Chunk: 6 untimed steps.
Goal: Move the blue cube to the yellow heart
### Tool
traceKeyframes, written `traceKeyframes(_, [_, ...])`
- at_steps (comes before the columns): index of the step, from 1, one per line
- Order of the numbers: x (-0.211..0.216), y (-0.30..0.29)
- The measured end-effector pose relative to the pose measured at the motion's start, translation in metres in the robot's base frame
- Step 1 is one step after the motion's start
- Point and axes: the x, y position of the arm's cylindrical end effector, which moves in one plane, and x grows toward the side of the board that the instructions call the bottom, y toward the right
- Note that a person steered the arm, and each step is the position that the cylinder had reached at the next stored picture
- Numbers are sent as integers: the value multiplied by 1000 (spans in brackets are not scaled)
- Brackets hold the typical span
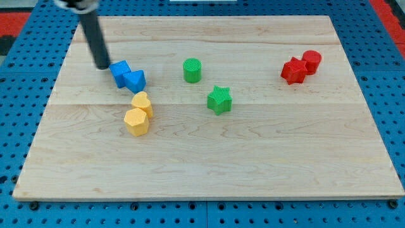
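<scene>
The blue cube lies at the board's upper left, touching a blue triangular block on its right. The yellow heart lies just below the triangular block, with a small gap between them. A yellow hexagonal block touches the heart from below. My tip stands at the cube's upper left edge, touching it or nearly so. The dark rod rises from there to the view's top left.
A green cylinder and a green star lie near the board's middle. Two red blocks sit together at the upper right. The wooden board rests on a blue pegboard.
</scene>
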Motion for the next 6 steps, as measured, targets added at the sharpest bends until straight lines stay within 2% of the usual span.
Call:
traceKeyframes(1, [22,16])
traceKeyframes(2, [23,76])
traceKeyframes(3, [2,87])
traceKeyframes(4, [-36,67])
traceKeyframes(5, [-36,116])
traceKeyframes(6, [6,147])
